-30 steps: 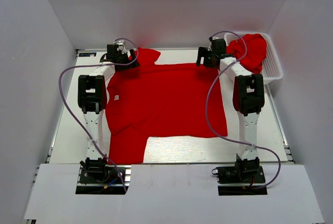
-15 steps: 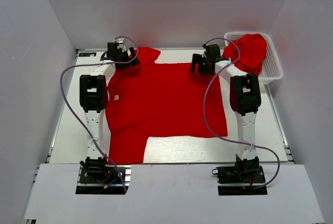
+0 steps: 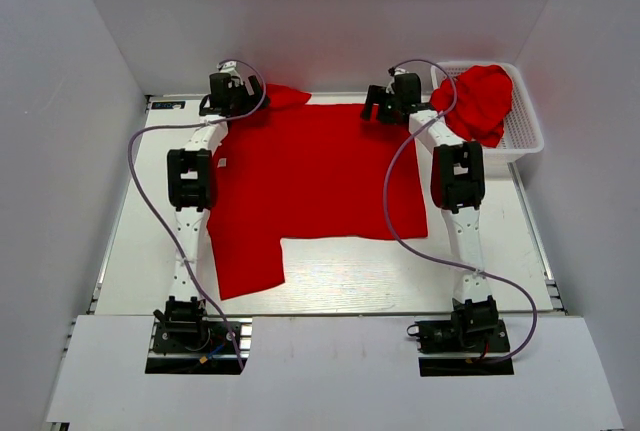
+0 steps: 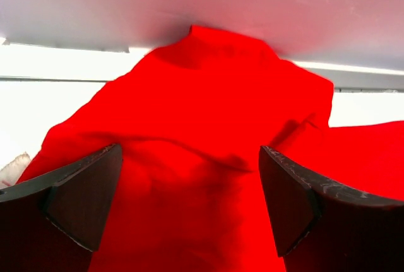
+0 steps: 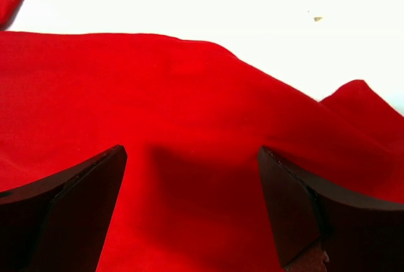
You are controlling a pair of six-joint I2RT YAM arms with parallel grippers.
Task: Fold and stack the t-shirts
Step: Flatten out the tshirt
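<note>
One red t-shirt point(image 3: 310, 181) lies spread flat on the white table, with a sleeve point(image 3: 285, 97) at the back left and a small white tag point(image 3: 222, 163) by its left edge. My left gripper point(image 3: 243, 104) is over the shirt's back left corner. In its wrist view point(image 4: 189, 202) the jaws stand wide apart over rumpled red cloth point(image 4: 202, 95). My right gripper point(image 3: 377, 109) is over the back right edge. It is also open point(image 5: 189, 202) above flat cloth point(image 5: 158, 82). A second red t-shirt point(image 3: 482, 99) lies crumpled in the basket.
A white lattice basket point(image 3: 525, 129) stands at the back right corner, close to my right arm. The back wall is just beyond both grippers. Bare table point(image 3: 400, 281) shows in front of the shirt and along both sides.
Both arms have stretched farther toward the back wall. The spread shirt has slid back with them, so its front hem lies farther from the arm bases.
</note>
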